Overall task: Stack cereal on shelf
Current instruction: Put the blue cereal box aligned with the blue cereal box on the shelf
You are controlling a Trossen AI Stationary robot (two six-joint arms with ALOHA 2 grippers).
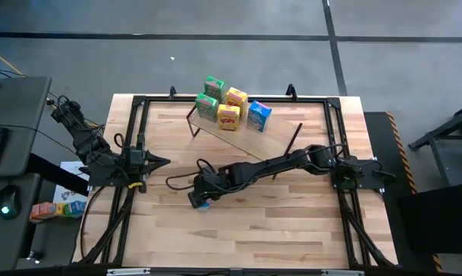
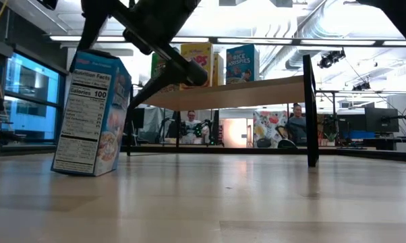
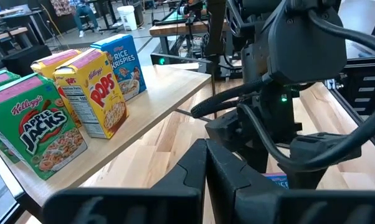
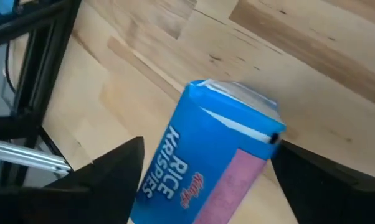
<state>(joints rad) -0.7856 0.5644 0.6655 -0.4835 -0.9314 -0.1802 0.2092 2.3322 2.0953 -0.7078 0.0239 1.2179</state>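
A blue Rice Krispies cereal box (image 4: 206,155) stands upright on its bottom end (image 2: 75,169) on the table, left of the middle (image 1: 205,203). My right gripper (image 4: 206,149) hangs over its top, open, slanting down, one finger on each side of the box. The shelf (image 2: 243,94) stands at the table's far middle on thin black legs. It carries several cereal boxes: green (image 3: 35,127), yellow (image 3: 91,93) and blue (image 3: 122,65). My left gripper (image 1: 163,162) waits shut at the table's left side. My right gripper has one finger (image 4: 312,174) close against the blue box's top corner (image 4: 271,127). I cannot tell whether it touches. The other finger (image 4: 113,171) stands apart from the box's printed face.
A black frame (image 1: 139,138) runs along the table's left, right and far edges. The shelf's black leg (image 2: 309,111) stands on the table between the shelf and the near side. Bare wood lies toward the near edge (image 1: 239,238). People sit in the room beyond (image 2: 189,125).
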